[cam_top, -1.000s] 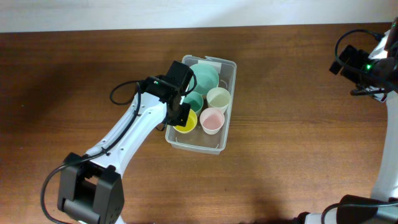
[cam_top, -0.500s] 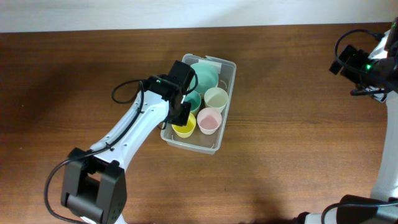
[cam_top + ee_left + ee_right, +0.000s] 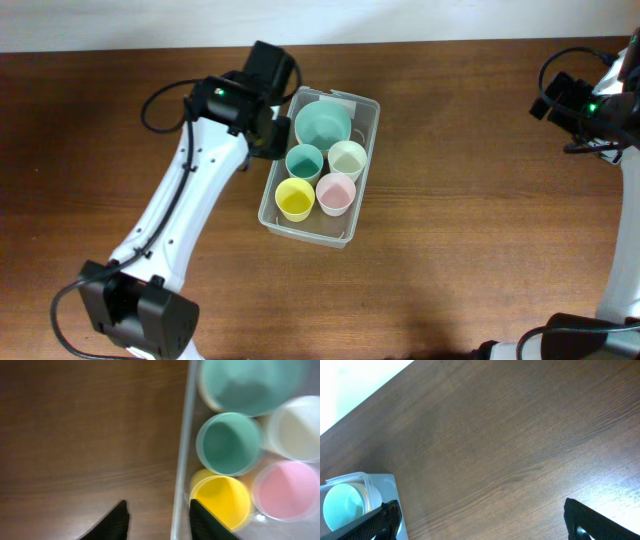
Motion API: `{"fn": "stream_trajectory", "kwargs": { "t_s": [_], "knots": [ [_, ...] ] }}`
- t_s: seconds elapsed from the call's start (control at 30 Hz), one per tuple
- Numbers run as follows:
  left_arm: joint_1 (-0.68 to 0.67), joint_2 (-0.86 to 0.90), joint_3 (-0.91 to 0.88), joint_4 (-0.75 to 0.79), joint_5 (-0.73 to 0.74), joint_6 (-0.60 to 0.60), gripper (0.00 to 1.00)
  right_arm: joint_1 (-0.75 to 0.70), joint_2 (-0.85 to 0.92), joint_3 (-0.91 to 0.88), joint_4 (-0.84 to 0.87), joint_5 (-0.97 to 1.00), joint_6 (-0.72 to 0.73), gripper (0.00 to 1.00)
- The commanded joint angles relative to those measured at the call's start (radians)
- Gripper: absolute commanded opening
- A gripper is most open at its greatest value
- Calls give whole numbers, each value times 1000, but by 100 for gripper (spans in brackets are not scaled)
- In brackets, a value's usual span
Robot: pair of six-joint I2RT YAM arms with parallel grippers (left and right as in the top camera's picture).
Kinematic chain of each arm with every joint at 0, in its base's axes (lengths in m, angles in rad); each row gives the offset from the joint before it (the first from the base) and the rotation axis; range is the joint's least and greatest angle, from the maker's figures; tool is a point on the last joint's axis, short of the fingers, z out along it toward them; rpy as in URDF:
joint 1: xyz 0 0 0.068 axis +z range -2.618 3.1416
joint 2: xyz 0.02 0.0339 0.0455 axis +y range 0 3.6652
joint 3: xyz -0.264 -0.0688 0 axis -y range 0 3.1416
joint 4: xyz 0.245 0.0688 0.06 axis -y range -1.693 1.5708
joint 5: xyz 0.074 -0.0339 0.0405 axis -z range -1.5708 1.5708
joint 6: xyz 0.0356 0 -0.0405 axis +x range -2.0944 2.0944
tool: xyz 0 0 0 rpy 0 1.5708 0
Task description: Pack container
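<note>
Left wrist | left gripper (image 3: 160, 521) jaws apart, above container (image 3: 183, 435) wall | right gripper (image 3: 485, 521) jaws apart

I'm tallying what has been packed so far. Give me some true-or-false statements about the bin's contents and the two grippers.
1. The clear container holds four cups and one teal bowl. True.
2. The yellow cup lies outside the container. False: it stands inside, next to the pink cup.
3. The left gripper grips the teal cup. False: its jaws are apart and empty, above the container's edge, and the cup stands inside.
4. The right gripper is open and holds nothing. True.
</note>
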Motion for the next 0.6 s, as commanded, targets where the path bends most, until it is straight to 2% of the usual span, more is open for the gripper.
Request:
{"fn": "stream_trajectory", "kwargs": {
  "t_s": [0.0, 0.07, 0.13, 0.23, 0.33, 0.57],
  "knots": [
    [57, 6, -122, 51, -26, -32, 28, -3, 1, 1, 0, 8, -2, 99],
    [80, 6, -213, 112, 2, -37, 19, -3, 1, 1, 0, 8, -2, 99],
    [88, 6, -288, 158, 39, -37, 14, -3, 1, 1, 0, 8, -2, 99],
    [88, 6, -361, 193, 62, -37, 13, -3, 1, 1, 0, 8, -2, 99],
    [85, 6, -389, 205, 183, -37, 7, -3, 1, 1, 0, 8, -2, 99],
    [5, 6, -389, 238, 278, -37, 7, -3, 1, 1, 0, 8, -2, 99]
  ]
}}
